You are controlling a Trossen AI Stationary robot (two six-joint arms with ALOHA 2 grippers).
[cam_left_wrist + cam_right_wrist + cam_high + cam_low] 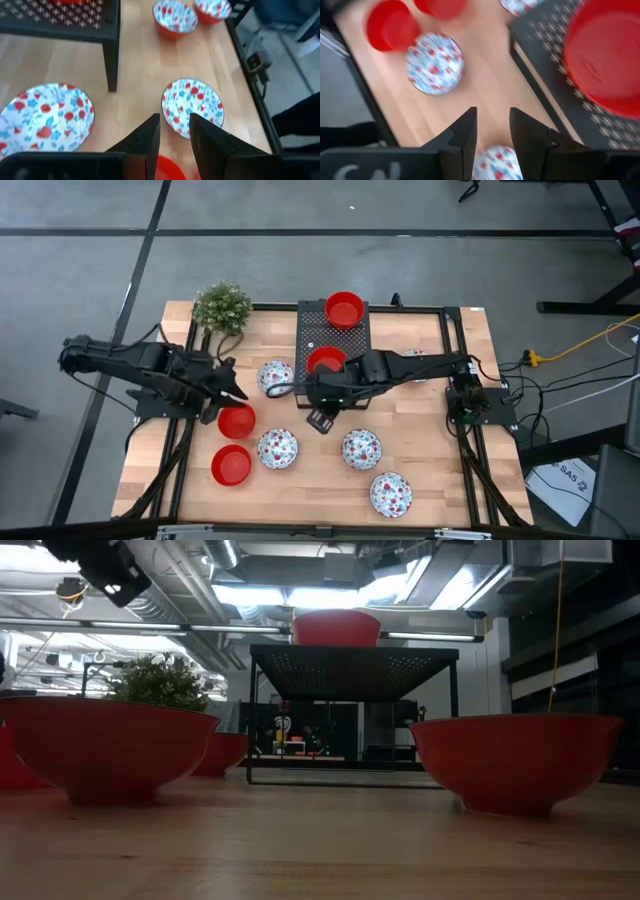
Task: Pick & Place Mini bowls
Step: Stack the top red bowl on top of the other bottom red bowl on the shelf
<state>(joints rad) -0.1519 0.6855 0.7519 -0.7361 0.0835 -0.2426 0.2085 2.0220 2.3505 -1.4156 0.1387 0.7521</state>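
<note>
Grey concrete floor surrounds a pale butcher-block table (420,410) with a black metal frame at its edges.

At the far left the left gripper (238,395) reaches in over the wood. Its two dark, wedge-shaped fingers (145,142) are part open above a glossy red bowl (237,423), whose edge shows in the narrow gap between them. A second plain red bowl (231,466) sits just in front of it, nearer the table's front edge. Behind the left arm, at the back corner, stands a small green bushy plant (222,307).

Next come two round white bowls speckled with red and blue flowers: one (275,375) beside the box, one (278,448) near the second red bowl.

At the table's middle is a black perforated box (350,338), rectangular and on thin legs, carrying two more red bowls, the back one (344,309) and the front one (322,360).

The right gripper (318,420) hangs just in front of the box, jaws apart and empty.

To the right lie two more floral bowls, one (361,448) near the gripper, one (391,494) at the front edge.

On the floor far right, a white carton (575,480) shows letters that look like "SAS".
</note>
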